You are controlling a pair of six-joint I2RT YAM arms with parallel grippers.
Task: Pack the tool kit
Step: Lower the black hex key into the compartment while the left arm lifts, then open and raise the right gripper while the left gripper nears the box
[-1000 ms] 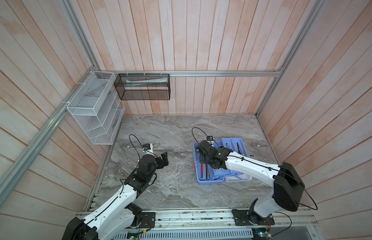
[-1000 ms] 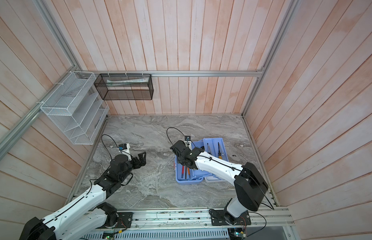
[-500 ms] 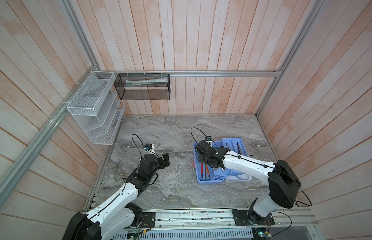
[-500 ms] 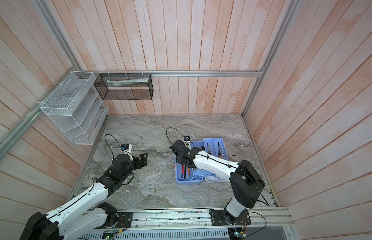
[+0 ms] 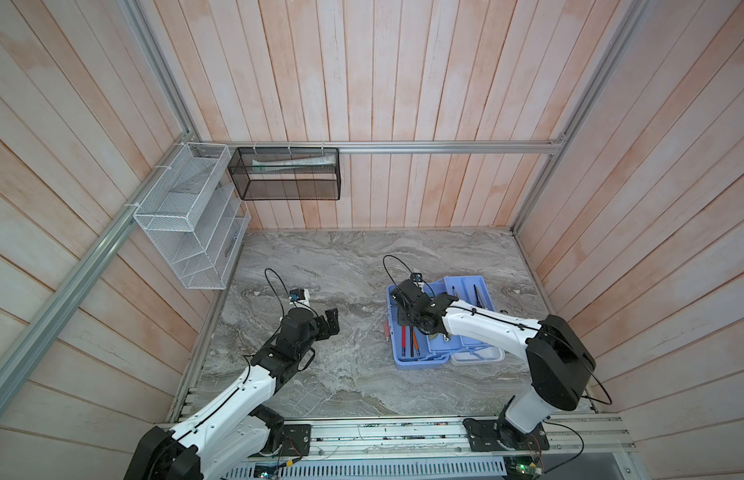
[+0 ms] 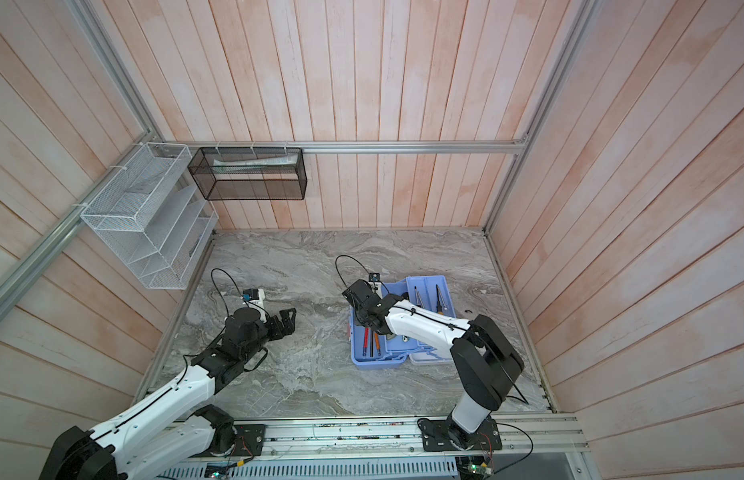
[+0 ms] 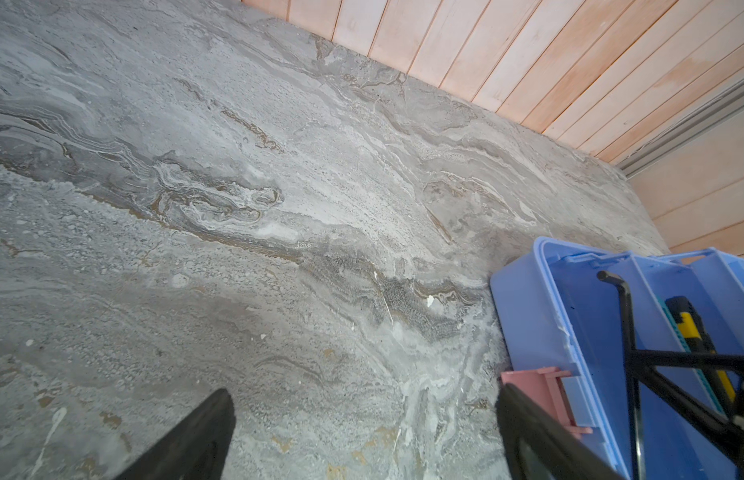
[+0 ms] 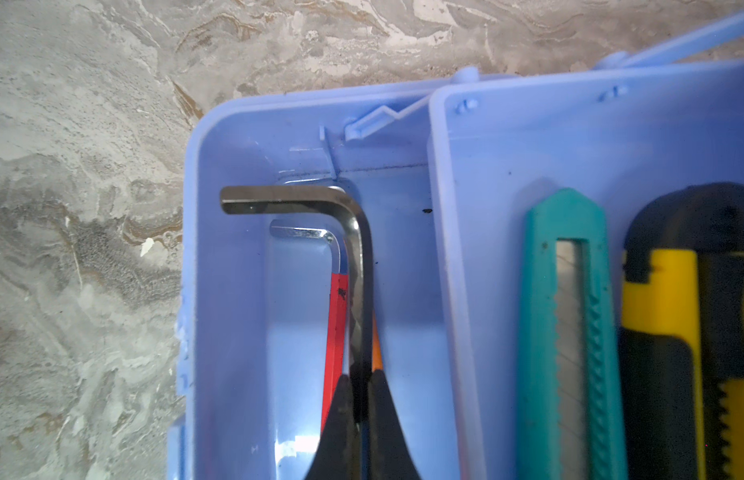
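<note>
Steel hex key [image 8: 287, 200] sits pinched in the right gripper [image 8: 359, 415], jaws pressed together on its shaft; its long axis runs straight away from them inside the blue tool box [image 8: 228, 291], short leg bent toward the outer wall; left gripper [image 5: 329, 323], jaws spread, hangs well apart over the worktop [image 5: 353, 257].

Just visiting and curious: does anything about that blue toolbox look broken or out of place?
Slightly. The blue base has a ragged, chipped rim along its outer long side, seen in both wrist views. A pale fleck lies on the table beside it. Whether it broke off the box, I cannot tell.
</note>
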